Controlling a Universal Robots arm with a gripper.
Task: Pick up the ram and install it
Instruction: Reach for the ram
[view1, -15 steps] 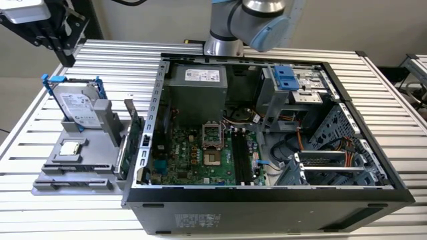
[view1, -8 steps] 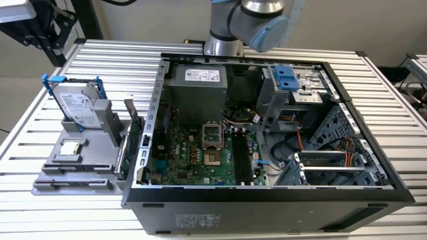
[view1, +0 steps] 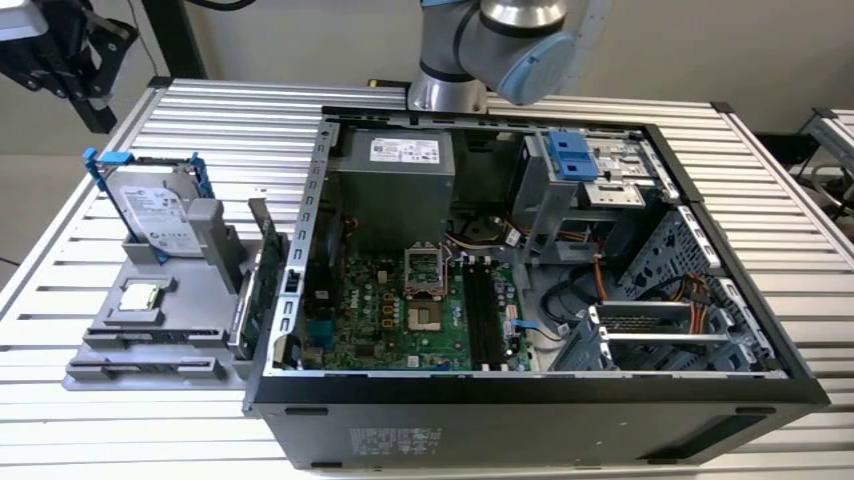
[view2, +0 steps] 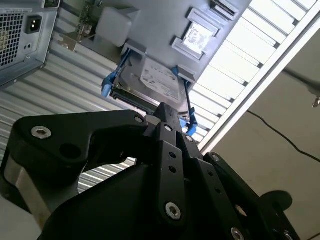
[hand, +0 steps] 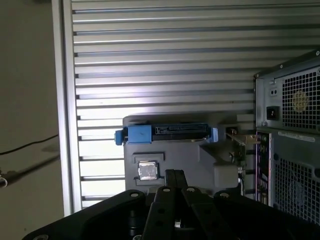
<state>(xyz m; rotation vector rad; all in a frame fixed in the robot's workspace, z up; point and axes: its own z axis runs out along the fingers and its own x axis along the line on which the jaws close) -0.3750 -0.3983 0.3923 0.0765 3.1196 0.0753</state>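
My gripper (view1: 67, 65) hangs high above the parts on the exterior view's left. In both wrist views its black fingertips (hand: 173, 174) (view2: 167, 109) meet with nothing between them. Below it stands a grey parts holder (view1: 147, 345). A thin dark strip (view1: 243, 300) in a slot at the holder's front looks like the ram, though I cannot make it out for sure. The open computer case (view1: 534, 390) lies beside it, with black memory slots (view1: 487, 315) on the green motherboard (view1: 374, 320).
The holder also carries a hard drive in a blue bracket (view1: 147, 205) (hand: 165, 134), a square silver processor chip (view1: 140, 297) (hand: 147, 170) and an upright green expansion card (view1: 271, 275). The arm's base (view1: 454, 50) stands behind the case. The slatted table (view1: 240, 120) ends close to the holder.
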